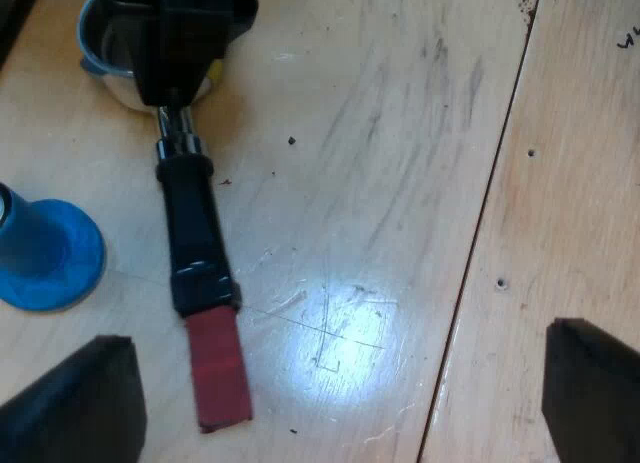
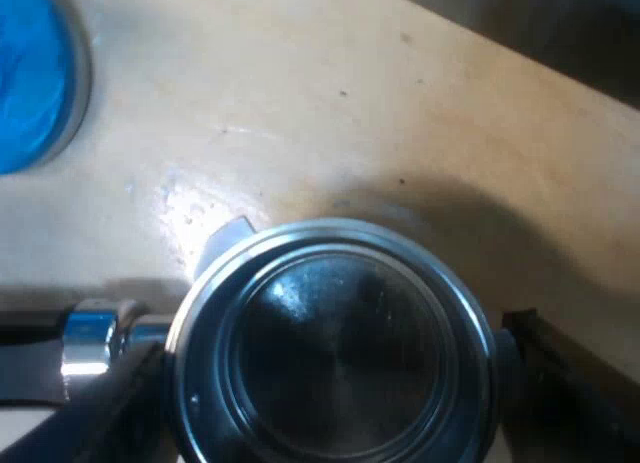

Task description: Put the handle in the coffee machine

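Note:
The metal holder lies flat on the wooden table; its dark handle ends in a red tip. My left gripper hovers open above the table beside the red tip, with nothing between its fingers. In the left wrist view my right gripper sits over the holder's metal basket. From the right wrist view I look straight down into the round, empty basket. My right gripper has a black finger pressed on each side of the basket rim, and the chrome neck leads off toward the handle.
A blue tamper stands on the table close to the holder's handle, and its blue top is near the basket. A seam between table boards runs past the left gripper.

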